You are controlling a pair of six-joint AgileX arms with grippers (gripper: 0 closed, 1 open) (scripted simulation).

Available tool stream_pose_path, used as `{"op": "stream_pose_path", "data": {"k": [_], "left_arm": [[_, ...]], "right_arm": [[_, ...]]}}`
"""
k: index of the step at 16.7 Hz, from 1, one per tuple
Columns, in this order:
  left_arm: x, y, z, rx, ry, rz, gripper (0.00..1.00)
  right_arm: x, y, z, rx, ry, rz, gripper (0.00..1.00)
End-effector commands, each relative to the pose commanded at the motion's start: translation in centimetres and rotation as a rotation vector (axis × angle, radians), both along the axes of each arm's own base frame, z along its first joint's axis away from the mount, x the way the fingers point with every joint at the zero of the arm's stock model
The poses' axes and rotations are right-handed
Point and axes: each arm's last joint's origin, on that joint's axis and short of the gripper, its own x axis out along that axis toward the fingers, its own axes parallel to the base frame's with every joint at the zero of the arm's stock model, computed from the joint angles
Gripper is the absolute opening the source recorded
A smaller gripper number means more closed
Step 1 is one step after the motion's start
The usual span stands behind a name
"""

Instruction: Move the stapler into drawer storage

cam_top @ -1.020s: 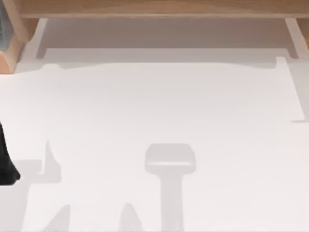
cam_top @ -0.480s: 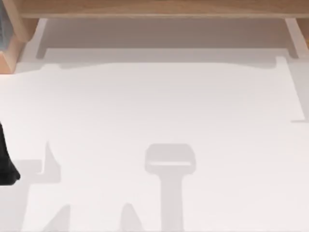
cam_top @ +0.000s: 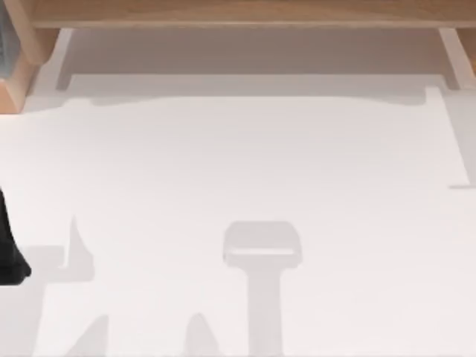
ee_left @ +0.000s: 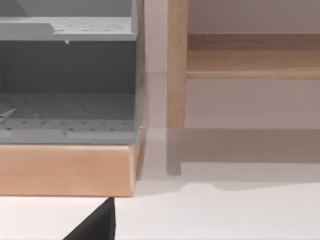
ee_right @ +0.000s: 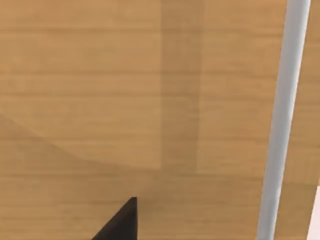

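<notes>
The white tabletop [cam_top: 238, 163] lies bare and wide across the top view, crossed by soft grey shadows [cam_top: 262, 249] near its front. Along the far edge runs a wooden shelf frame [cam_top: 238, 11], with pale legs coming down at its left and right ends. At the far left corner stands a grey drawer unit [ee_left: 70, 75] on a wooden base [ee_left: 65, 167]. Its perforated grey trays are stacked one above another, just beside a wooden post [ee_left: 176, 65] of the frame, with a narrow gap between them.

The left gripper [cam_top: 9, 245] sits at the tabletop's left edge, low and facing the drawer unit. The right gripper [ee_right: 120, 222] is close over a wooden board [ee_right: 100, 75], beside a pale grey bar [ee_right: 282, 120]. I cannot tell how wide either pair of jaws stands, nor where the stapler lies.
</notes>
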Motion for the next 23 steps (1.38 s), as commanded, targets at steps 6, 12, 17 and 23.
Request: {"op": "stream_pose_path", "data": {"k": [6, 12, 17, 23], "left_arm": [[0.0, 0.0, 0.0, 0.0, 0.0, 0.0, 1.0], [0.0, 0.0, 0.0, 0.0, 0.0, 0.0, 1.0], [0.0, 0.0, 0.0, 0.0, 0.0, 0.0, 1.0], [0.0, 0.0, 0.0, 0.0, 0.0, 0.0, 1.0]], "right_arm": [[0.0, 0.0, 0.0, 0.0, 0.0, 0.0, 0.25], [0.0, 0.0, 0.0, 0.0, 0.0, 0.0, 0.0], [0.0, 0.0, 0.0, 0.0, 0.0, 0.0, 0.0], [2.7, -0.2, -0.1, 0.003, 0.003, -0.001, 0.0]]}}
